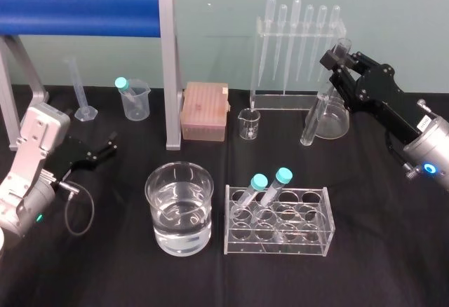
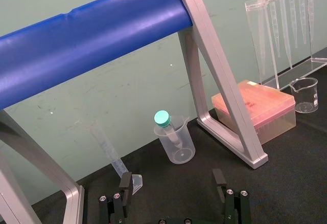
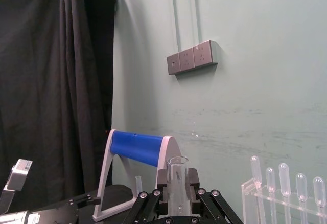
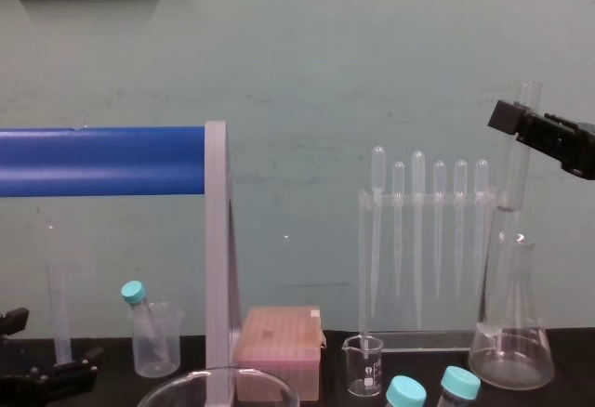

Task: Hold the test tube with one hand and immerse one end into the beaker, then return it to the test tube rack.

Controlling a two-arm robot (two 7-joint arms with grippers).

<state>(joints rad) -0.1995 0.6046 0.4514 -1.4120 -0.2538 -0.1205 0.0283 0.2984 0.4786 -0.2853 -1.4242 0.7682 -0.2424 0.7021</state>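
Right gripper (image 1: 337, 60): at the far right, raised well above the black table cloth (image 1: 393, 251). Its black fingers pinch the long clear colourless glass test tube (image 1: 314, 123) just below the rimmed mouth.
Test tube: it hangs in the air from the right gripper, mouth up and a little tilted. In the head view its lower end is just beside the clear glass conical flask (image 1: 335, 119). I cannot tell if the two are touching. The tube is far from both the beaker and the rack.
Left gripper (image 1: 105, 147): at the near left, low over the cloth. Its fingers (image 2: 125, 184) are spread apart with nothing between them.
Large beaker: the wide round clear glass beaker (image 1: 160, 202) stands at the near centre, about half full of clear liquid.
Rack: the clear plastic test tube rack (image 1: 324, 217) stands just right of the beaker. Two teal-capped tubes (image 1: 270, 186) lean in its far-left holes.
Far row, left to right: a thin clear measuring cylinder (image 1: 81, 93), a cloudy plastic beaker (image 1: 137, 104) with one teal-capped tube in it, a pink tip box (image 1: 205, 113), a small graduated glass beaker (image 1: 248, 125), and a clear stand with bulb-topped plastic pipettes (image 1: 298, 26).
Frame: a blue bar on grey legs (image 1: 77, 2) crosses the far left.
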